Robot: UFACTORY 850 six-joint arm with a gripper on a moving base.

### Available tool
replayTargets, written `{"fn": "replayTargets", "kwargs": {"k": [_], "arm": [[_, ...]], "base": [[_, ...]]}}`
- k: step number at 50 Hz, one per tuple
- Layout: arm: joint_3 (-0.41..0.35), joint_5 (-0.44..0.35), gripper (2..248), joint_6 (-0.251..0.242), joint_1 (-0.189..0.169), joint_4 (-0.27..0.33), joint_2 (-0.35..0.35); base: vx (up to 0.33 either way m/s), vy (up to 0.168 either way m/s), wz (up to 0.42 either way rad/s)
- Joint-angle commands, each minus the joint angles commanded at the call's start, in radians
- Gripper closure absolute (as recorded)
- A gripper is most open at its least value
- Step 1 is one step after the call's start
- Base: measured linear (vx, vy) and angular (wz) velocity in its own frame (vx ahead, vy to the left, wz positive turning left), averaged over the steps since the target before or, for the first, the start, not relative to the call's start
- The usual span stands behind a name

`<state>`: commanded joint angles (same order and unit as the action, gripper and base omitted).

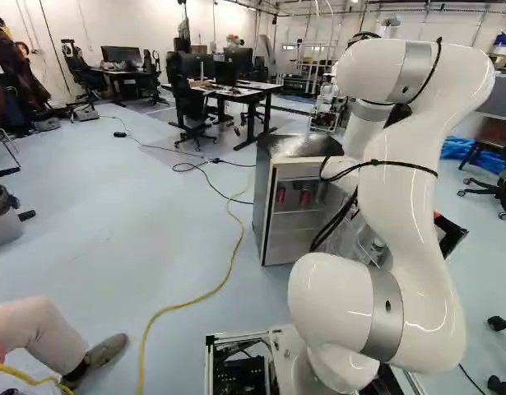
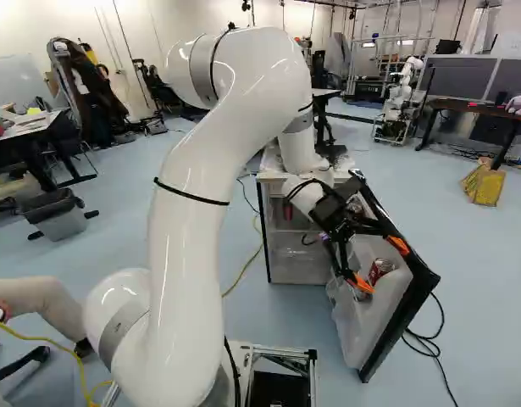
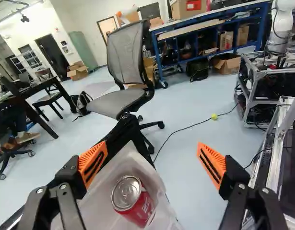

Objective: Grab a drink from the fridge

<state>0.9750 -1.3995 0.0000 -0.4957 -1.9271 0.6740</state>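
From where I stand, the pincer (image 3: 152,163) hangs fingers apart by the bin (image 3: 97,197) on the fridge door (image 2: 406,307), the can (image 3: 133,199) inside near its rim, closer to one finger, so an off-centre squeeze could snag the bin wall and swing the door.

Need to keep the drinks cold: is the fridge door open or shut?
Open: the fridge door juts out at an angle from the fridge cabinet, whose inside shows.

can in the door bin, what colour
The can is red, with a silver top; wrist view shows it best.
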Motion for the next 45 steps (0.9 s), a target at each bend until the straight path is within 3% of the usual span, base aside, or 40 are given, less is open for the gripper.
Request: {"fn": "replayTargets", "kwargs": {"k": [10,21,45], "arm": [[0.034,0.008,3,0.000,-0.021,0.000,0.014],[-0.006,0.009,3,0.000,-0.020,0.017,-0.003],[-0.164,0.009,3,0.000,-0.003,0.242,-0.071]], "base": [[0.000,0.000,0.000],[0.000,0.000,0.000],[0.000,0.000,0.000]]}}
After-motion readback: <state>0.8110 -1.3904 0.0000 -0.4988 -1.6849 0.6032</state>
